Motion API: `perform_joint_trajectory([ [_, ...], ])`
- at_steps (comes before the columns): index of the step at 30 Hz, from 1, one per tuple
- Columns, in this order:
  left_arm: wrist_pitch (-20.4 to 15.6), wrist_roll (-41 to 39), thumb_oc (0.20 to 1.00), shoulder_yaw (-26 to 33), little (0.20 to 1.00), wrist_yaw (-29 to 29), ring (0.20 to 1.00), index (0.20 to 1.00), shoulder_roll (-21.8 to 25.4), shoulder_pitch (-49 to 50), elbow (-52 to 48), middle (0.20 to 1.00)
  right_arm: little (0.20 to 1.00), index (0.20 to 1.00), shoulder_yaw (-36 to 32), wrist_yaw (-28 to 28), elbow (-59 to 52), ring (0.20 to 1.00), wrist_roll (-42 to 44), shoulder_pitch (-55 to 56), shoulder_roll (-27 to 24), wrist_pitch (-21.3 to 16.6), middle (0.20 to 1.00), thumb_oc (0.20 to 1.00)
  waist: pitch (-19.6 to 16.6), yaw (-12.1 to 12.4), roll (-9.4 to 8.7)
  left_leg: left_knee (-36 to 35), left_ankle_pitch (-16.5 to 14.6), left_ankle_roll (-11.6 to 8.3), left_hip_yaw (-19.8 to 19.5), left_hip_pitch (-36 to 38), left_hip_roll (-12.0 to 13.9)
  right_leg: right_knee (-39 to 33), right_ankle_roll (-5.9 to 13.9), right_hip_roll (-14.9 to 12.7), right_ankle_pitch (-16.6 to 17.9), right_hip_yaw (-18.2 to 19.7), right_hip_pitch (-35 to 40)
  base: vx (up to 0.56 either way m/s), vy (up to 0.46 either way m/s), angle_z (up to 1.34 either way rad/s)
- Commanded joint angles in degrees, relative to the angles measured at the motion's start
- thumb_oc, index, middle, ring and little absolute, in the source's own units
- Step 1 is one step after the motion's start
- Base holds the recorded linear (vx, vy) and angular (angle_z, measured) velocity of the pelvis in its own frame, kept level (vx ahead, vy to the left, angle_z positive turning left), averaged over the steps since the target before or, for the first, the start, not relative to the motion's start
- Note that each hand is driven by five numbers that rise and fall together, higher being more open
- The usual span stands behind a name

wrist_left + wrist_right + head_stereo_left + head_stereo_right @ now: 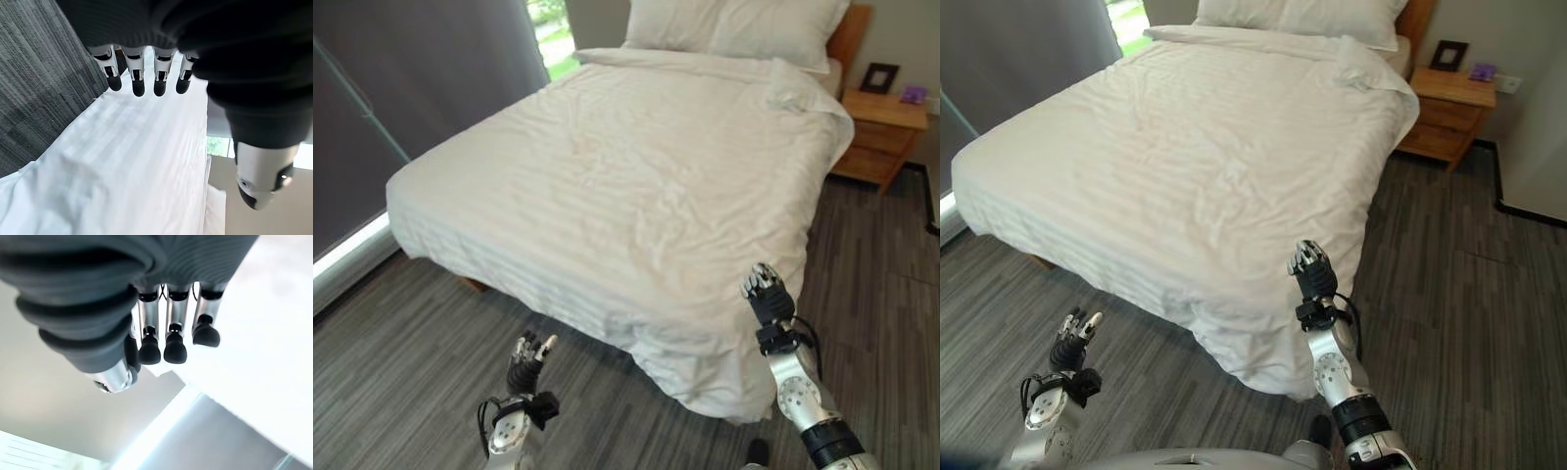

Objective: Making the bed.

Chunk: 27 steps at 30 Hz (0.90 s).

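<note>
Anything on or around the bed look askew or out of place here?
Yes. The white duvet is rumpled near the pillows, with a bunched fold on the side by the wooden nightstand, and its near corner sags crumpled toward the floor.

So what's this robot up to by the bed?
It stands at the foot corner of a bed covered by a white striped duvet, which lies spread but wrinkled, with a bunched corner hanging toward the grey wood-look floor. Its right hand is raised at that corner with relaxed fingers, holding nothing. Its left hand hangs open over the floor. Two white pillows sit at the head.
</note>
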Motion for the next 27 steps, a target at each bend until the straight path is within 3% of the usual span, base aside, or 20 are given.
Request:
perform_joint_trajectory([
  [1, -4.59, -6.18, 1.0, -1.16, 1.0, -1.2, 1.0, 1.0, 2.41, -5.99, -4.92, 1.0, 0.2, 0.2, -1.6, 1.39, -2.05, 0.2, 3.19, -7.74, 2.29, -4.15, 0.2, 0.2, 5.57, 0.87, -0.25, 0.78, 4.06, -0.88, -0.07, -3.21, 2.81, 0.73, 3.03, -4.51, -4.25, 2.39, 5.63, -0.14, -0.01, 0.33],
  [5, -4.31, -11.8, 1.0, -7.23, 1.0, -3.7, 1.0, 1.0, 1.45, -8.18, -8.43, 1.0, 0.2, 0.2, 0.08, -0.69, 2.44, 0.2, 2.95, -16.3, 3.7, -5.24, 0.2, 0.2, 9.13, 2.74, 2.01, 0.97, 5.39, -1.16, -1.46, -6.88, 2.79, 0.75, 3.02, -4.69, -3.62, 2.31, 2.71, -0.14, 0.014, 0.18],
  [9, -4.41, -11.55, 1.0, -13.13, 1.0, -6.51, 1.0, 1.0, 2.7, -11.25, -10.36, 1.0, 0.2, 0.2, 1.34, -2.0, 15.71, 0.2, 2.31, -22.94, 2.67, -3.0, 0.2, 0.2, 13.26, 4.32, 4.6, 1.0, 6.98, -2.14, -1.85, -10.67, 3.23, 1.07, 2.95, -5.11, -2.37, 2.74, -1.4, -0.18, 0.019, 0.0],
  [15, -4.25, -10.82, 1.0, -15.26, 1.0, -6.66, 1.0, 1.0, -1.01, -14.54, -8.3, 1.0, 0.2, 0.2, 0.7, -0.69, 30.35, 0.2, -1.36, -15.85, 4.4, 3.43, 0.2, 0.2, 14.97, 2.5, 5.68, 0.95, 7.09, -2.28, -2.27, -12.18, 3.02, 1.12, 3.37, -5.86, -1.61, 2.45, -2.34, -0.05, 0.04, 0.02],
  [17, -3.14, -9.55, 1.0, -13.88, 1.0, -7.68, 1.0, 1.0, -1.39, -12.41, -8.7, 1.0, 0.2, 0.2, -3.45, 1.18, 33.64, 0.2, -2.56, -7.71, 3.39, 5.45, 0.2, 0.2, 14.34, 0.35, 4.64, 0.98, 6.01, -1.73, -1.27, -11.46, 2.72, 1.15, 3.53, -6.08, -1.36, 3.18, -2.82, 0.03, 0.172, -0.07],
  [18, -1.62, -9.44, 1.0, -12.52, 1.0, -9.63, 1.0, 1.0, -0.83, -9.69, -9.61, 1.0, 0.2, 0.2, -9.93, 2.31, 36.01, 0.2, -1.3, -0.16, 1.63, 6.95, 0.2, 0.2, 13.27, -2.36, 2.8, 1.16, 4.43, -1.28, 0.12, -10.32, 2.19, 1.26, 3.53, -6.13, -1.08, 3.92, -3.09, 0.05, 0.191, -0.14],
  [20, -0.6, -8.56, 1.0, -11.93, 1.0, -10.74, 1.0, 1.0, 0.17, -8.0, -10.99, 1.0, 0.2, 0.2, -17.22, 2.07, 35.72, 0.2, -0.77, 4.43, -0.97, 6.46, 0.2, 0.2, 12.34, -5.05, 0.85, 1.16, 3.27, -0.69, 1.71, -9.13, 1.55, 1.33, 3.53, -6.05, -0.09, 4.76, -3.69, 0.02, 0.16, -0.38],
  [23, -0.28, -9.45, 1.0, -11.25, 1.0, -11.87, 1.0, 1.0, 1.14, -7.55, -13.63, 1.0, 0.2, 0.2, -22.46, 1.29, 32.07, 0.2, -2.77, 8.19, -4.88, 4.9, 0.2, 0.2, 11.65, -7.74, -1.35, 1.18, 2.26, -0.2, 4.4, -7.55, 1.17, 1.58, 3.53, -5.97, 2.66, 4.85, -4.72, -0.05, 0.056, -0.77],
  [24, -0.36, -10.19, 1.0, -11.22, 1.0, -12.08, 1.0, 1.0, 1.57, -7.73, -15.07, 1.0, 0.2, 0.2, -22.2, 1.13, 30.84, 0.2, -4.33, 8.55, -5.89, 4.66, 0.2, 0.2, 11.84, -8.14, -1.77, 1.26, 2.25, -0.14, 5.07, -7.12, 1.38, 2.43, 3.53, -6.16, 3.94, 3.96, -4.83, -0.14, 0.056, -0.71],
  [26, -0.35, -13.49, 1.0, -10.5, 1.0, -14.9, 1.0, 1.0, 2.65, -7.4, -20.43, 1.0, 0.2, 0.2, -20.43, 1.03, 28.2, 0.2, -9.21, 9.11, -7.71, 4.24, 0.2, 0.2, 12.1, -7.86, -1.98, 1.48, 2.71, 0.53, 8.81, -6.05, 2.46, 9.4, 3.53, -6.93, 1.42, -1.91, -4.39, -0.17, 0.101, -0.46],
  [27, -0.28, -13.55, 1.0, -10.42, 1.0, -14.93, 1.0, 1.0, 2.68, -7.27, -20.54, 1.0, 0.304, 0.304, -20.37, 0.93, 28.09, 0.304, -9.31, 9.16, -7.66, 4.27, 0.304, 0.304, 12.2, -7.89, -2.01, 1.48, 2.68, 0.51, 8.82, -5.9, 2.49, 9.65, 3.53, -6.95, 1.22, -1.86, -4.36, -0.1, 0.164, -0.82],
])
